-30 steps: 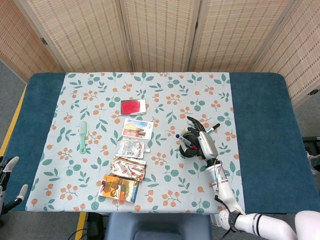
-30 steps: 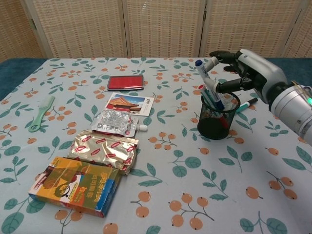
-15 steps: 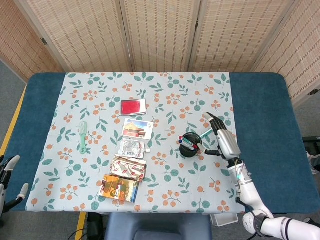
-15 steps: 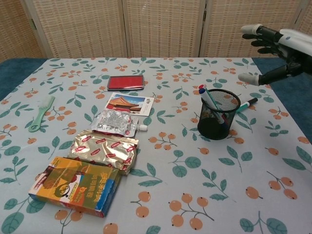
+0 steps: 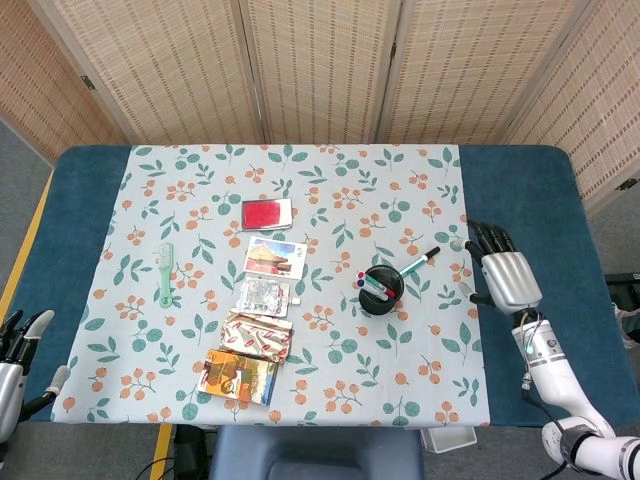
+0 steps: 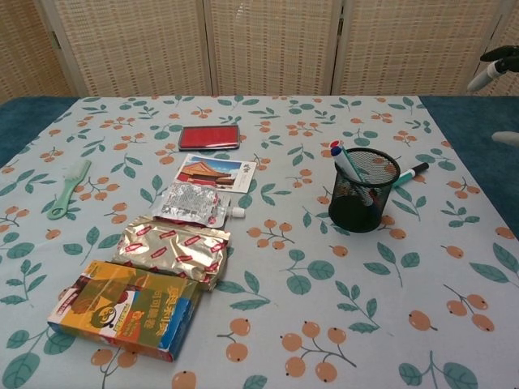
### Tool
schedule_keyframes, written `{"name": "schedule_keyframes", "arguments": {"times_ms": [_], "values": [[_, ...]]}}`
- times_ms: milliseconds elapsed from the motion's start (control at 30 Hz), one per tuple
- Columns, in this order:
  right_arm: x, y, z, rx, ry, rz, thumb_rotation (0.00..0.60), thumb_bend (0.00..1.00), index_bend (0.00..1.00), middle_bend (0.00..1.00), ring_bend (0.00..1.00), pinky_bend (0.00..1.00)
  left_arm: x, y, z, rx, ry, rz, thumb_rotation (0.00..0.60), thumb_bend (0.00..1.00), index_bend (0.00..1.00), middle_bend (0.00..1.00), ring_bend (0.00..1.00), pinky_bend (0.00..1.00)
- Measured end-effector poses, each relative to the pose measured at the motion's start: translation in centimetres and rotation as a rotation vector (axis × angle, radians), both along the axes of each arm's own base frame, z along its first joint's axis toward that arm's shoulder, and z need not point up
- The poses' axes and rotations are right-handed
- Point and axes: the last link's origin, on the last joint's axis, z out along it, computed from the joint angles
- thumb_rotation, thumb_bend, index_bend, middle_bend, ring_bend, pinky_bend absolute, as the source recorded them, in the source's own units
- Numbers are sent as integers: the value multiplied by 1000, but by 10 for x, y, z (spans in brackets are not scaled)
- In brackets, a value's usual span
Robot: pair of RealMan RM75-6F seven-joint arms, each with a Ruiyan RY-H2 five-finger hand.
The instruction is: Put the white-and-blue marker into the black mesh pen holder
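The black mesh pen holder [image 5: 382, 288] [image 6: 362, 191] stands on the floral cloth right of centre. The white-and-blue marker [image 6: 347, 164] [image 5: 366, 284] leans inside it, its blue cap sticking out at the left rim, beside a red-tipped pen. My right hand [image 5: 502, 273] hovers over the cloth's right edge, well right of the holder, fingers spread and empty; only its fingertips [image 6: 496, 68] show at the chest view's right edge. My left hand [image 5: 14, 352] sits off the table at the lower left, fingers apart, holding nothing.
A green-and-black marker [image 5: 419, 262] [image 6: 409, 173] lies just right of the holder. A red case [image 5: 266, 214], a postcard [image 5: 275, 257], foil packets [image 5: 258, 336], a snack box [image 5: 240, 377] and a green comb [image 5: 165, 272] lie on the left half.
My right hand let go of the white-and-blue marker, which now rests in the holder, then drew away to the right.
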Motion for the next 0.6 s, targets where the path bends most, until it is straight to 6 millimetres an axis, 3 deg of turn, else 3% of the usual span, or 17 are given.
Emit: {"name": "schedule_keyframes", "arguments": {"times_ms": [200,600], "values": [[-9,-11,-26,26,112,-7,600,327,313,0,0,0,0,0,2,7,-5,-1,600,403,70,163,43,263],[3,-28,-75,75,70,7,600,338,371,0,0,0,-1,-1,5,13,-11,-7,600,403,70,164,43,263]]}}
